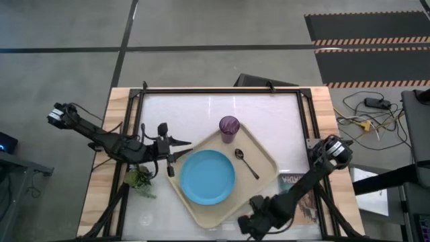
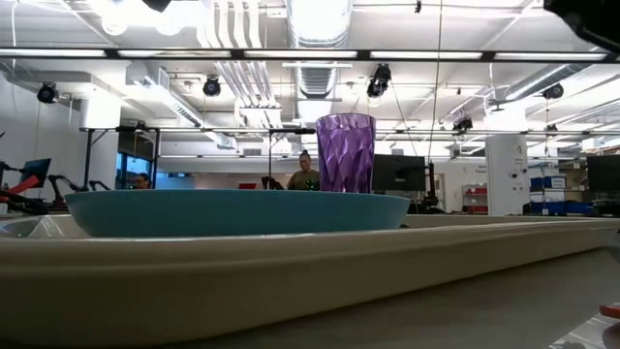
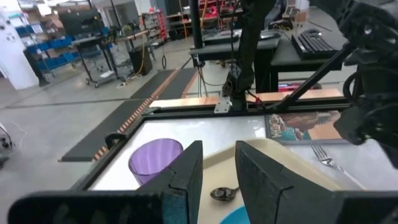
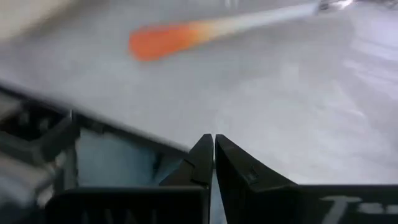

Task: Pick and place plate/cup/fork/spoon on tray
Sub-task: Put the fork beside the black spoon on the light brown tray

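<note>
The overhead view alone takes in the whole table: one tray (image 1: 267, 160) lies turned at an angle in the middle, and it holds one plate (image 1: 207, 177), one cup (image 1: 229, 128) and one spoon (image 1: 246, 163). Taking the tray as a clock face, the plate fills the 7 o'clock half, the cup stands at 12 o'clock by the rim, and the spoon lies at about 2 o'clock, just beside the plate and apart from the cup.

The single fork is off the tray. The left wrist view catches its tines (image 3: 326, 157) on the white table beyond the tray's far edge, near a printed book (image 3: 306, 125). The right wrist view shows its orange handle (image 4: 163, 40), blurred, on the table ahead of the right gripper (image 4: 213, 147).

The table-level view shows only the tray rim (image 2: 291, 267), the plate (image 2: 237, 211) and the cup (image 2: 346, 152) upright behind it, with people far off in the room.

The left gripper (image 1: 176, 149) hovers at the tray's 9 o'clock edge, its fingers (image 3: 258, 174) parted and holding nothing. The right gripper (image 1: 250, 225) sits at the tray's 5 o'clock corner, near the table's front edge, its fingers pressed together and empty. A small green plant (image 1: 139, 179) lies under the left arm.
</note>
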Controlling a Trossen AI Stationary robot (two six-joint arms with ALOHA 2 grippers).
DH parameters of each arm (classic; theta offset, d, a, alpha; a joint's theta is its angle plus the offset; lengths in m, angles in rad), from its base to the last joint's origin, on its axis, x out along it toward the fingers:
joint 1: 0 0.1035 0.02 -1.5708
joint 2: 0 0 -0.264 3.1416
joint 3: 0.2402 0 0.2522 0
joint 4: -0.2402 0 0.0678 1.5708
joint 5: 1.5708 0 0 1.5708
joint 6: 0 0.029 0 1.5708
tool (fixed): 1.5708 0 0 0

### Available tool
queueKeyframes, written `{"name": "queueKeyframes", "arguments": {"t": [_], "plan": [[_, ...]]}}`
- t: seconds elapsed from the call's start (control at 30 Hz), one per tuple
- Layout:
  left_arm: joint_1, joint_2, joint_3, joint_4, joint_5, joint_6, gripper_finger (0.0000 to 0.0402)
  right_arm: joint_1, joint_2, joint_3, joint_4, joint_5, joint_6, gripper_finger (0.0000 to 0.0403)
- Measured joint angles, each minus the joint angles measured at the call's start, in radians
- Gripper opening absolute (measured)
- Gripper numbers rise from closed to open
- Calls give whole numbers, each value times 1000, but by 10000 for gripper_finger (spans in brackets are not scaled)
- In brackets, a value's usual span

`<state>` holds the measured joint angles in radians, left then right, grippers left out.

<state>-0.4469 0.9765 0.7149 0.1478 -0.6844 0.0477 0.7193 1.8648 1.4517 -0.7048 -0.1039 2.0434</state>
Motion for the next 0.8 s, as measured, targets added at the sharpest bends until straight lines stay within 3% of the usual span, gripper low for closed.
{"name": "queueKeyframes", "arguments": {"t": [0.1, 0.23, 0.37, 0.67, 0.8], "plan": [[0, -18, 0, 1, 0, 39, 77, 21, -36, -40, -70, 134, 111, 8], [0, -32, -1, 1, 0, 65, 77, 20, -75, -76, -86, 207, 225, 13], [0, -33, -1, -1, 0, 74, 77, 6, -76, -91, -105, 185, 268, 46], [0, -58, 2, 1, -2, 163, 77, 5, -75, -132, -97, 174, 392, 167], [0, -77, -1, -2, -4, 199, 77, -13, -43, -134, -89, 175, 392, 194]]}}
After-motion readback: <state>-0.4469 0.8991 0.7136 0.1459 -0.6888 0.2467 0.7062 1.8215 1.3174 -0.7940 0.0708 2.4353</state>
